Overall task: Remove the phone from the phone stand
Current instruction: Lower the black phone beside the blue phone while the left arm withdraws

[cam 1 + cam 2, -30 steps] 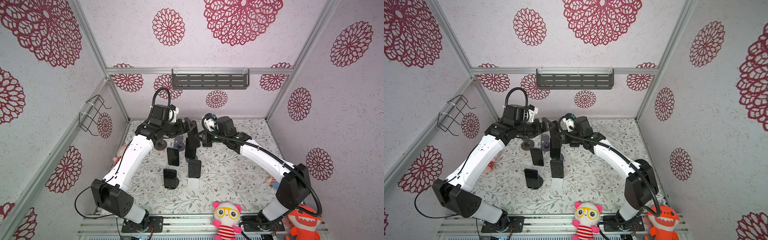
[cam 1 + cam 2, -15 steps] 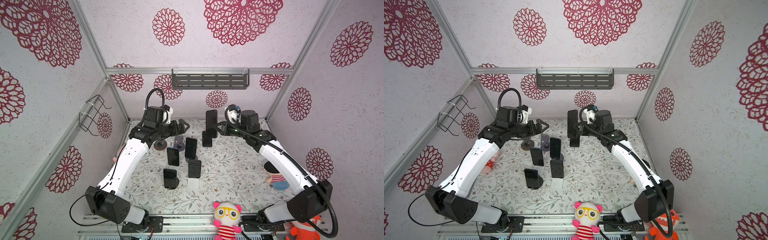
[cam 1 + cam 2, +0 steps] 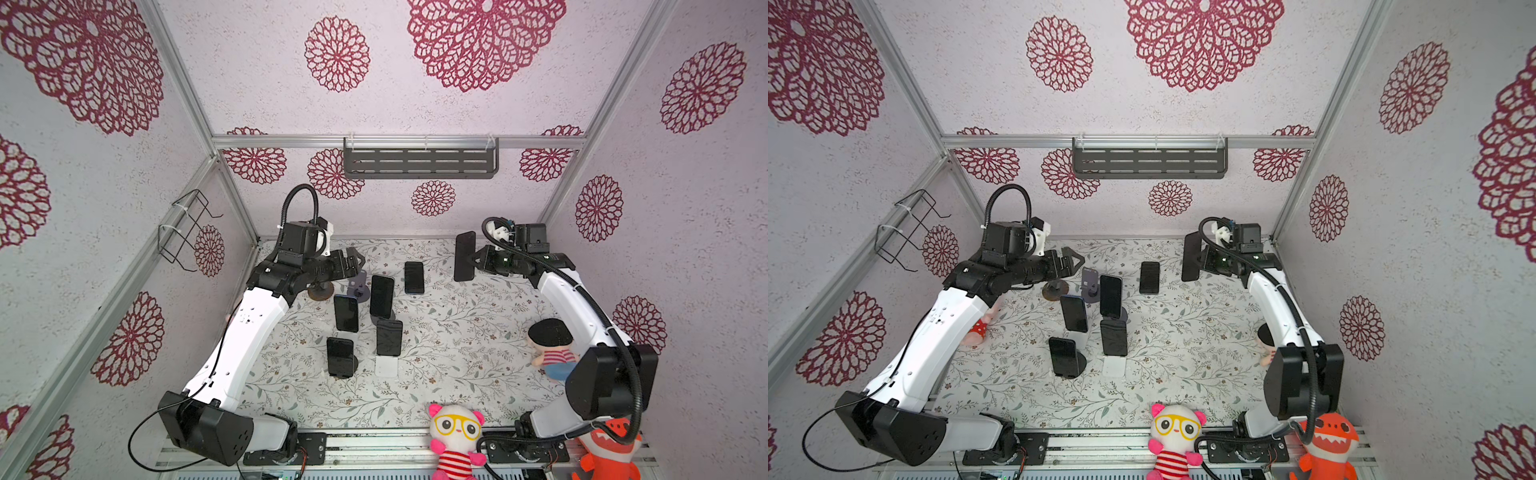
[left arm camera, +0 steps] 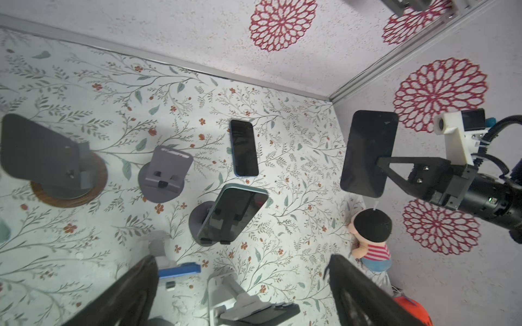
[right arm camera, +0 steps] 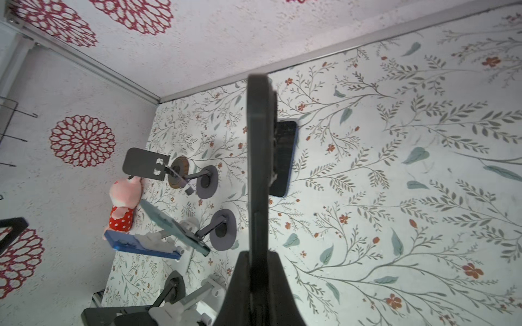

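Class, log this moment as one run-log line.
right claw: shut on phone, held off the table | left claw: open, empty | blue phone: flat on table

No readable text — no labels, brands.

Left gripper (image 4: pixel 241 258) blurred, cropped by the picture's edge; pink plush (image 3: pixel 978 329) half hidden behind left arm (image 3: pixel 934 332).

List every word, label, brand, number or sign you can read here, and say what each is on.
No text can be read in any view.
Purple stand: a pale mark near its upper edge, too blurred to read.
Held phone: dark screen, no text.
Flat phone: dark screen, no text.
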{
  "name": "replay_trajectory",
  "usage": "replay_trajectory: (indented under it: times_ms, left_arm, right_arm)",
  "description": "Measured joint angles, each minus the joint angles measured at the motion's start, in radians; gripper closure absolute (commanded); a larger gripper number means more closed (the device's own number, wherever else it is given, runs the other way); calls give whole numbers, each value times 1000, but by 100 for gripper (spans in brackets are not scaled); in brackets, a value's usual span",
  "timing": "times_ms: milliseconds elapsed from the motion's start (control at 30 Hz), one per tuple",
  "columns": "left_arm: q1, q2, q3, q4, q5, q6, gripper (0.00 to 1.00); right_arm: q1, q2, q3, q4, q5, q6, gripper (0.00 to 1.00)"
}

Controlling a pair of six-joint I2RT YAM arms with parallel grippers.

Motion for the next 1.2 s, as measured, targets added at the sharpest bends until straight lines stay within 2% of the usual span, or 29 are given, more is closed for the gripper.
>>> replay_trajectory:
  times_ms: [233,733,1200]
  left_arm:
    - [2,-24,21,-87,-72,63,3]
    - [3,-125,-108,-147,-151,82,3]
    - [3,-150,-146,-134,-151,62,3]
  right_arm:
    - [-49,223,58,4,-58,-39,100]
    - [11,505,117,171,-165,27,100]
    - [58,622,155,290,-210,119,100]
